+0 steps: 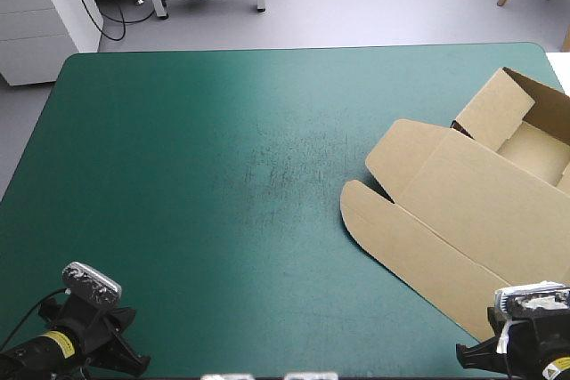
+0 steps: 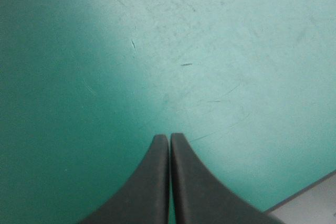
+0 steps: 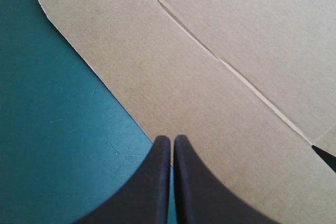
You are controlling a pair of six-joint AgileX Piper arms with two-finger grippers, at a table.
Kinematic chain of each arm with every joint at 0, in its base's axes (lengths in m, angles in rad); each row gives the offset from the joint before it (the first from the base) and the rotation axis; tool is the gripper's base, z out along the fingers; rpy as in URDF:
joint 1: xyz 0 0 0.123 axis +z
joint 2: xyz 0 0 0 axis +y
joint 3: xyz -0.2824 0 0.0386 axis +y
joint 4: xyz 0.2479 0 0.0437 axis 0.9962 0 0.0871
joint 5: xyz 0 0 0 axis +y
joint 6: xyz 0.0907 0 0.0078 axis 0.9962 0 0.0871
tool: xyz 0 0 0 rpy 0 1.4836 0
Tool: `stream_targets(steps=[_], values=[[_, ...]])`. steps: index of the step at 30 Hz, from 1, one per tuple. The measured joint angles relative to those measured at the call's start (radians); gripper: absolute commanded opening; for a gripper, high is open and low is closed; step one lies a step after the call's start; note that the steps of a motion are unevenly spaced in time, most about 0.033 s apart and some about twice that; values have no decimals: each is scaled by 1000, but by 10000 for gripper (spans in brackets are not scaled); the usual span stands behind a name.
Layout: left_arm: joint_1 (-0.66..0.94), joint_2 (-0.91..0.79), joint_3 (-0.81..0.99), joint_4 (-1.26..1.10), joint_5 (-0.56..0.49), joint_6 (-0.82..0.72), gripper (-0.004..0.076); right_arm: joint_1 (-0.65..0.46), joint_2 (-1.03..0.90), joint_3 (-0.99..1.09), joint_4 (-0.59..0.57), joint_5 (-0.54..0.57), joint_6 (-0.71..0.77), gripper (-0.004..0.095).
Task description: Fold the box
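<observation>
The brown box (image 1: pixel 472 193) lies at the table's right side, its tray end with raised walls at the far right edge and its lid flat toward the near side. My right gripper (image 3: pixel 171 139) is shut, its tips over the near edge of the flat lid (image 3: pixel 210 77), holding nothing. At the near right corner in the high view sits that right gripper (image 1: pixel 521 340), just off the lid's near corner. My left gripper (image 2: pixel 169 137) is shut over bare teal-green cover, far from the box. It shows at the near left corner as the left gripper (image 1: pixel 89 327).
A crease (image 3: pixel 220 61) runs across the lid ahead of my right gripper. The table's near edge (image 2: pixel 310 192) shows beside my left gripper. The teal-green cover (image 1: pixel 223 175) stretches bare across the middle and left.
</observation>
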Motion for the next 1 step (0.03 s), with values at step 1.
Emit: stream_targets(steps=[1], values=[[0, 0, 0, 0, 1, 0, -10, 0, -1, 0, 1, -1, 2, 0]])
